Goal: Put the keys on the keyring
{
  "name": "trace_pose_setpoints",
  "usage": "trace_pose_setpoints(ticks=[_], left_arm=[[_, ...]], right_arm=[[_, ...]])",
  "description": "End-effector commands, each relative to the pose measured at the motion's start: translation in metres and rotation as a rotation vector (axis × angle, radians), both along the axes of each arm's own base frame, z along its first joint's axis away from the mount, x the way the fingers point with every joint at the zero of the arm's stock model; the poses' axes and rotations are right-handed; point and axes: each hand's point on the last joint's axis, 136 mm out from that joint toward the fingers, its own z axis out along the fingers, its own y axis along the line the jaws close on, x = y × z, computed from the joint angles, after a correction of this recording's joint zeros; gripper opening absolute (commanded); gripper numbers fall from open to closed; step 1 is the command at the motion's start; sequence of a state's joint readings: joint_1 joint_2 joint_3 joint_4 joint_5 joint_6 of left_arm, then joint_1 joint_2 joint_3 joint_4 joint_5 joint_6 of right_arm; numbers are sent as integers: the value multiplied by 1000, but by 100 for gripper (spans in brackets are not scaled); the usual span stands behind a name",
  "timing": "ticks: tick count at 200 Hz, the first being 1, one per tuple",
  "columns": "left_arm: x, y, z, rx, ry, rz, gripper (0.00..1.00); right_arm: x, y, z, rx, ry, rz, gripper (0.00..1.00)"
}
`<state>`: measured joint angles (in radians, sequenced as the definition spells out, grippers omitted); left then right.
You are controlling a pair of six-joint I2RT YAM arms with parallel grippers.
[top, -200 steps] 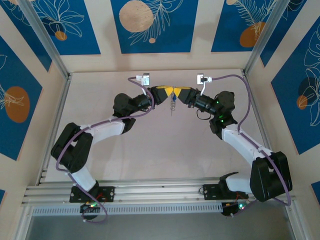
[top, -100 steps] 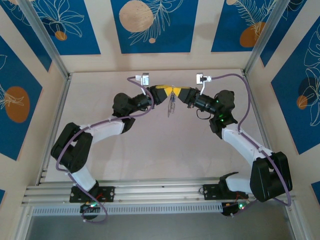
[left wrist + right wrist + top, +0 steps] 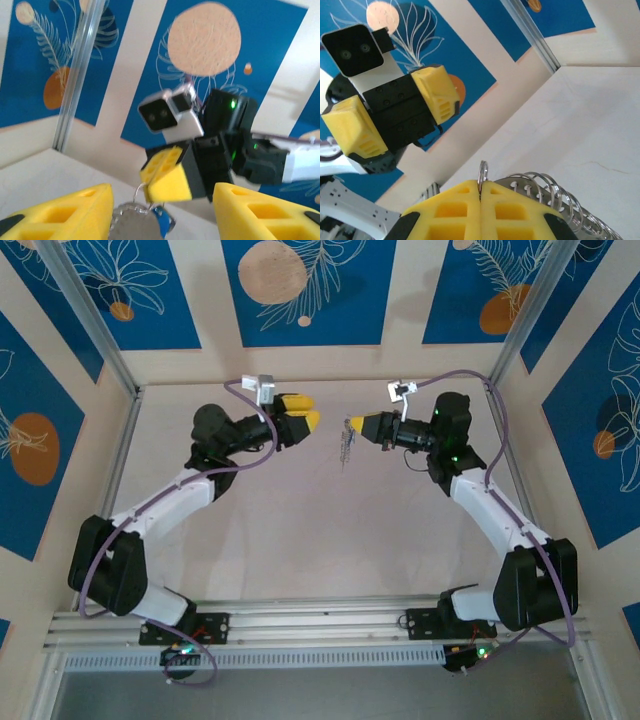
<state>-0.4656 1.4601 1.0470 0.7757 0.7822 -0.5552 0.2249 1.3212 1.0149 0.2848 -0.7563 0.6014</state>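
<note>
In the top view my right gripper is shut on a small split ring, and the keyring dangles from it above the table. The right wrist view shows the thin ring pinched between my shut fingers, with the keyring's grey holed plate and its row of wire loops beside them. My left gripper hangs open a short way to the left, touching nothing. From the left wrist, the grey plate and the key's blue head hang under the right gripper's yellow fingers.
The pale table spreads below both raised arms. Blue patterned walls and metal corner posts close in the back and sides. The left arm's wrist camera faces the right gripper.
The two grippers were touching at the middle; now the left gripper has opened and pulled back to the left. The right gripper has barely moved, still holding the hanging keyring.
</note>
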Motion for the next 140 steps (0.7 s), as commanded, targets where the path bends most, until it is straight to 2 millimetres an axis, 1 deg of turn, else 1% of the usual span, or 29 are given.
trace_pose_setpoints(ticks=[1, 24, 49, 57, 72, 79, 100, 140], left_arm=[[-8, -3, -14, 158, -61, -34, 56], [-12, -6, -27, 265, -49, -88, 55], [-19, -9, -32, 323, -39, -151, 53], [-21, -9, -32, 329, -37, -169, 50], [-24, -10, -32, 331, -34, -196, 42], [-23, -10, -33, 331, -31, -198, 41], [-23, -12, -34, 331, -19, -216, 41], [-22, -16, -37, 316, 3, -243, 45]], right_arm=[[-19, 5, -7, -89, -29, 137, 0], [-24, 11, -9, -93, 2, 239, 0], [-25, 17, -7, -78, 8, 295, 0], [-26, 17, -6, -73, 11, 305, 0], [-28, 20, -5, -67, 9, 327, 0], [-30, 21, -4, -64, 7, 336, 0], [-34, 24, -4, -61, 3, 353, 0], [-41, 27, 1, -52, -13, 370, 0]])
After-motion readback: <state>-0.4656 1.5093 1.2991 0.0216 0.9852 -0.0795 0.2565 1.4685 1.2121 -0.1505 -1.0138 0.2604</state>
